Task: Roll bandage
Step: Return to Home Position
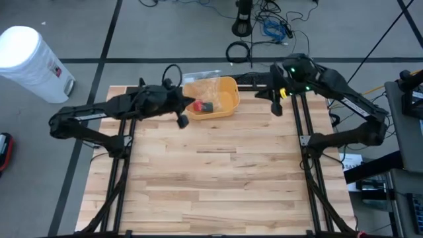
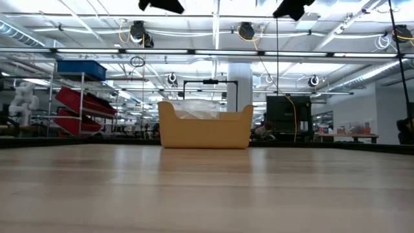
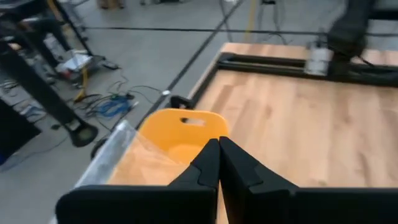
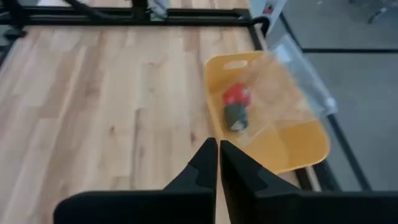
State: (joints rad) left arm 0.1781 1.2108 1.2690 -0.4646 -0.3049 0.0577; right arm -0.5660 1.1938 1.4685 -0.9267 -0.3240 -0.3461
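1. Left fingers (image 3: 208,165) fill the near field of their wrist view, pressed together and holding nothing. By the high view they hang at the left side of the bin (image 1: 230,87).
2. Right fingers (image 4: 205,163) are likewise together and empty, off the bin's right side near the far edge of the table (image 1: 211,178). The low view shows both arms high above the table.
3. I find the bin at the middle of the table's far edge. The bag (image 4: 283,78) lies in it, one end standing over the rim. The red bandage (image 4: 236,94) is inside the bag, with a darker piece touching it.
4. Handling, as I judge it: the bag is thin, soft film, light and likely slippery. The bandage is soft and will give under pressure. If I must lift it again, I would pinch the bag's raised end, not the roll.
5. I see nothing left to place.
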